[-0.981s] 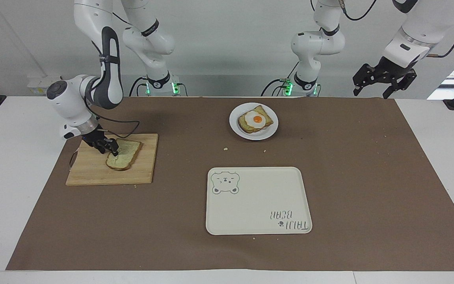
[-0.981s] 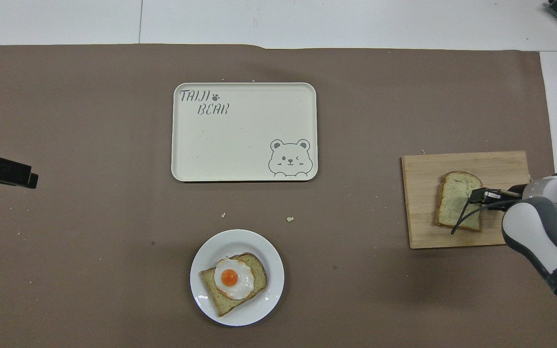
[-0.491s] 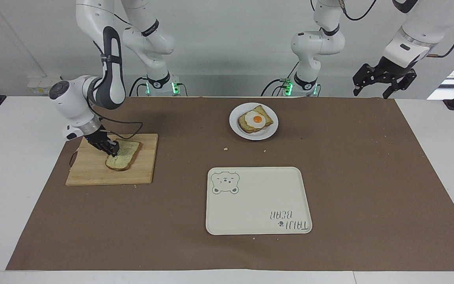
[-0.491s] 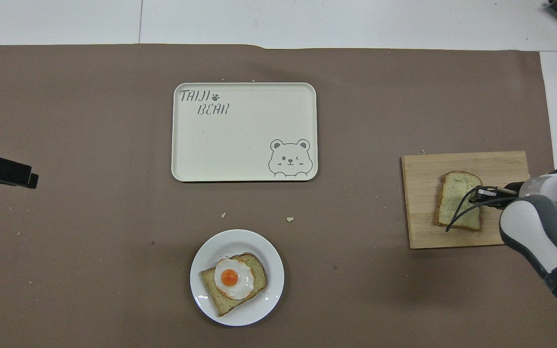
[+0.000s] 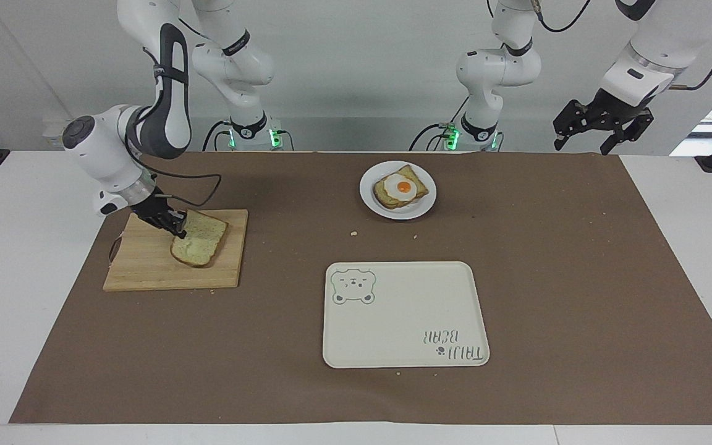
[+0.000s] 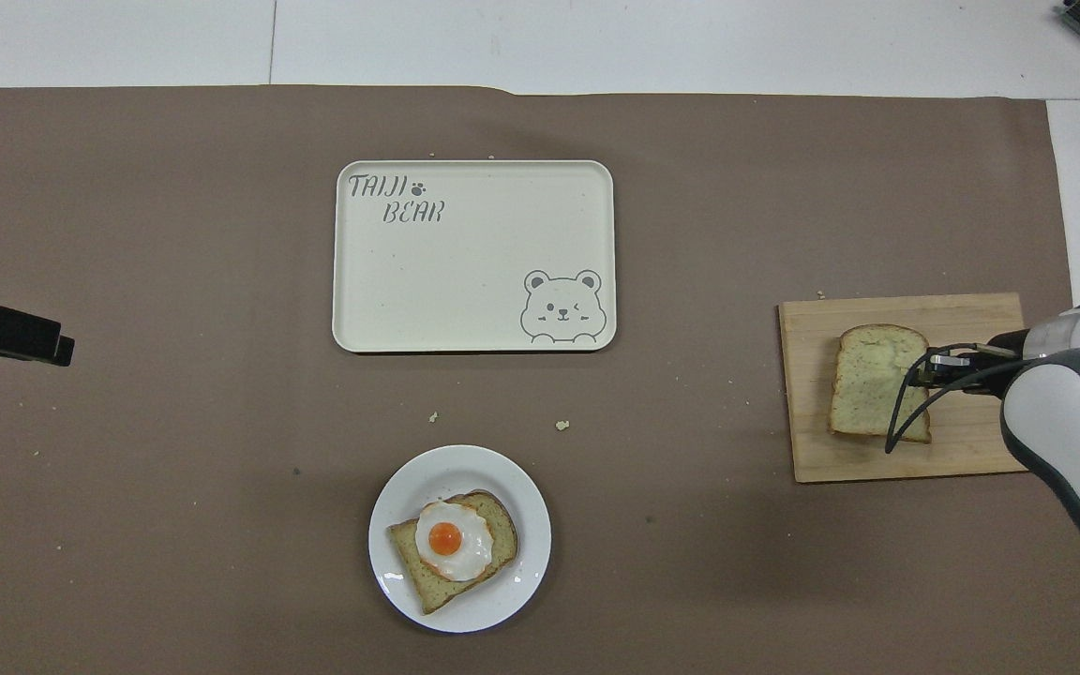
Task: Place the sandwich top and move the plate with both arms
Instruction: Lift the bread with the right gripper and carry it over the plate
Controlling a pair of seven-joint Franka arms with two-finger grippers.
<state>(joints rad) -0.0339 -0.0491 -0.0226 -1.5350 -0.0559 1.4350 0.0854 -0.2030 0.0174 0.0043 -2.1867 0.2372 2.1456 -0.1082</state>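
Partly hidden: right gripper [image 5: 178, 230] clamped on the sandwich top [image 5: 198, 246], pinch point at the crust edge toward the right arm's end of the table, fingertips hard to separate against the bread. Cut off in the overhead view: left gripper [image 6: 6, 331], only a black tip showing; in the facing view left gripper [image 5: 600, 123] raised over the table edge at the left arm's end, fingers spread open, arm waiting.

Sandwich top: pale crumb flecked green, brown crust, squarish with one rounded end. Tilted, gripped edge lifted, lower edge seemingly touching the wooden cutting board [image 5: 146, 266]. Cutting board at the right arm's end of the table.

Plate [image 5: 373, 201]: small, round, white, near the robots, mid-table, carrying a toasted slice [image 5: 415, 185] topped with a fried egg [image 5: 400, 186]. Cream bear tray [image 5: 405, 315] farther from the robots than the plate, well apart from the board. Crumbs between plate and tray.
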